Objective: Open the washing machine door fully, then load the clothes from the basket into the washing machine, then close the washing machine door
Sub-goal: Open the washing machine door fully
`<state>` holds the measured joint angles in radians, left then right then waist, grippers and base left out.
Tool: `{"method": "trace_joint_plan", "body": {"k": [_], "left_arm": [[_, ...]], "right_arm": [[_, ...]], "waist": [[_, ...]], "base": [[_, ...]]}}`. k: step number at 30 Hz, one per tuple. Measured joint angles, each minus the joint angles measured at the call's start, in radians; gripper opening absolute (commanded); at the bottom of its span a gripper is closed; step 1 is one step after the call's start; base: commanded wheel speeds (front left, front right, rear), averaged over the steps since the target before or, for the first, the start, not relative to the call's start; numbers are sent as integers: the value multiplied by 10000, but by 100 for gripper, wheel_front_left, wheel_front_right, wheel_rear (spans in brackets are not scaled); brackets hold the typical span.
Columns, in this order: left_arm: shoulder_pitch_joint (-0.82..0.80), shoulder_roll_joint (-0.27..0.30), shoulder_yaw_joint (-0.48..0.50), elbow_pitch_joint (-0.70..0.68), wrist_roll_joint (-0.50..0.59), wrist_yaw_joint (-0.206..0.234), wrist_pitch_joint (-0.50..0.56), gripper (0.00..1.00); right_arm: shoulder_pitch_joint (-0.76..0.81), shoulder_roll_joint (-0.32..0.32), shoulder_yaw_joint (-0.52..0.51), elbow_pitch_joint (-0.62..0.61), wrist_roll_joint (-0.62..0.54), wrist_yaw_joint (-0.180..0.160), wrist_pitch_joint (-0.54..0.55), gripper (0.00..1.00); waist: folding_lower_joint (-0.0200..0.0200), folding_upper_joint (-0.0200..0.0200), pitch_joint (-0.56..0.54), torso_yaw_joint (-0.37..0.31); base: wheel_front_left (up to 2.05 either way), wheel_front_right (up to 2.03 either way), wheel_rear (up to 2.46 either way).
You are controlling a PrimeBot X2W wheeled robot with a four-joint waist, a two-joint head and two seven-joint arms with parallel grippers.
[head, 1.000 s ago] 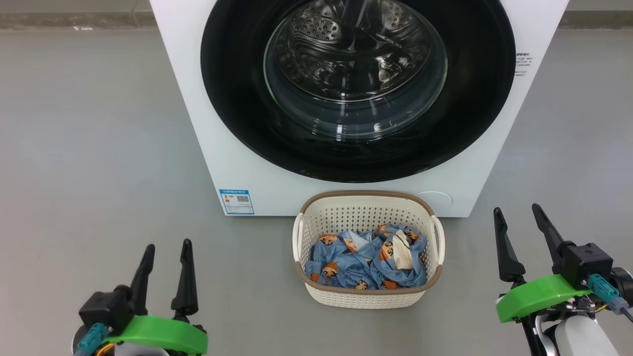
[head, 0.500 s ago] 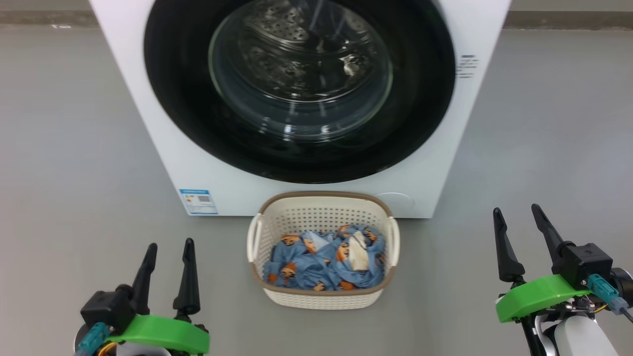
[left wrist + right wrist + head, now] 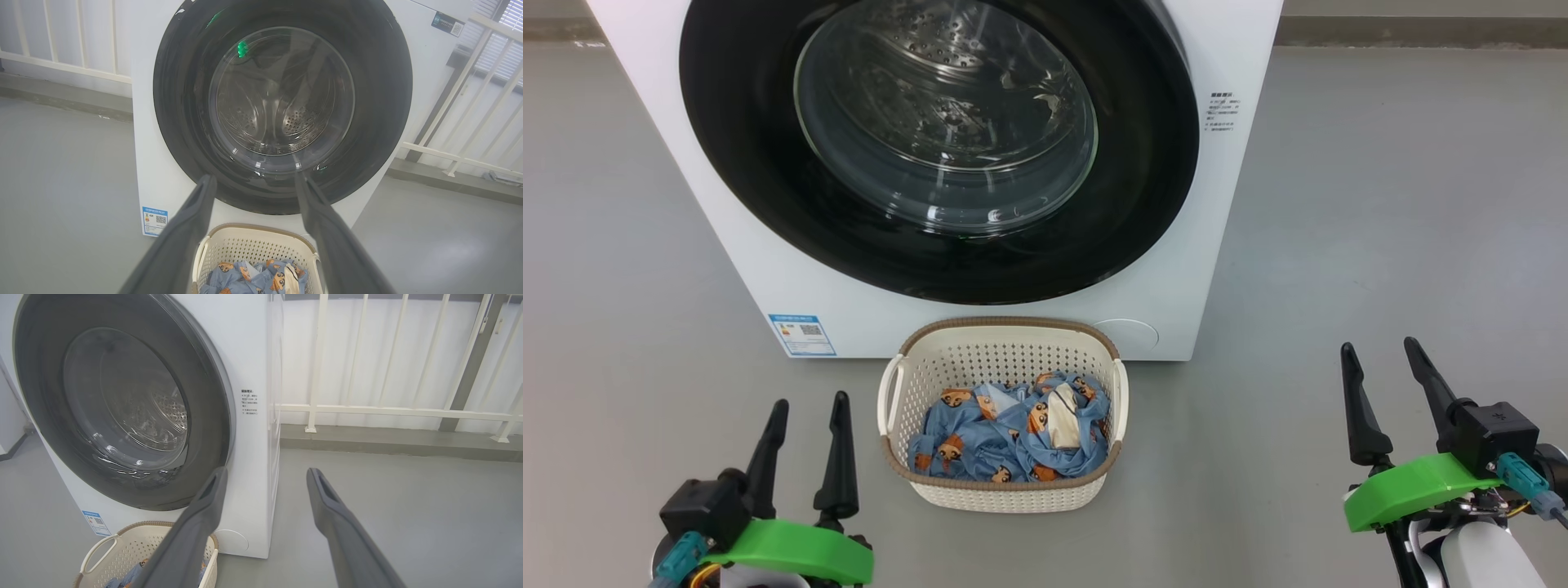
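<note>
Two robot hands rest low in the head view, either side of a laundry basket on a grey floor [image 3: 1380, 245]. A white front-loading washing machine [image 3: 1241, 204] stands at the top of that view, with only its front face showing. Its big round black door [image 3: 727, 163] sits shut against the front, and through the bulging glass window [image 3: 945, 122] at its centre a perforated steel drum [image 3: 907, 73] can be seen. A small blue label [image 3: 801, 335] is stuck at the machine's lower left front corner. The basket [image 3: 1005, 325], cream plastic with a brown woven-look rim and side handles, stands on the floor just in front of the machine, below the door. The clothes [image 3: 1005, 441] lie crumpled inside it: blue fabric printed with little orange-brown bear faces, with a cream patch near the middle. The left hand [image 3: 810, 400] is at the lower left, near the basket but apart from it, its two dark fingers spread and holding nothing. The right hand [image 3: 1379, 345] is at the lower right, well away from the basket, fingers likewise spread and empty. In the right wrist view a white railing [image 3: 367, 410] runs behind the machine.
</note>
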<state>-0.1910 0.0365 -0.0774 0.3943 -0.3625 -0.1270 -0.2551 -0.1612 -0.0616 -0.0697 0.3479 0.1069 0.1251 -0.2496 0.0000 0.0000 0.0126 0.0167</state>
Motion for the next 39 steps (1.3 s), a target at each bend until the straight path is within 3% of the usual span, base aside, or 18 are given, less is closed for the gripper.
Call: {"method": "trace_joint_plan", "body": {"k": [39], "left_arm": [[3, 10, 50, 134, 15, -2, 0, 100]], "right_arm": [[0, 4, 0, 148, 109, 0, 0, 100]], "waist": [[0, 0, -132, 29]], "base": [[0, 0, 0]]}}
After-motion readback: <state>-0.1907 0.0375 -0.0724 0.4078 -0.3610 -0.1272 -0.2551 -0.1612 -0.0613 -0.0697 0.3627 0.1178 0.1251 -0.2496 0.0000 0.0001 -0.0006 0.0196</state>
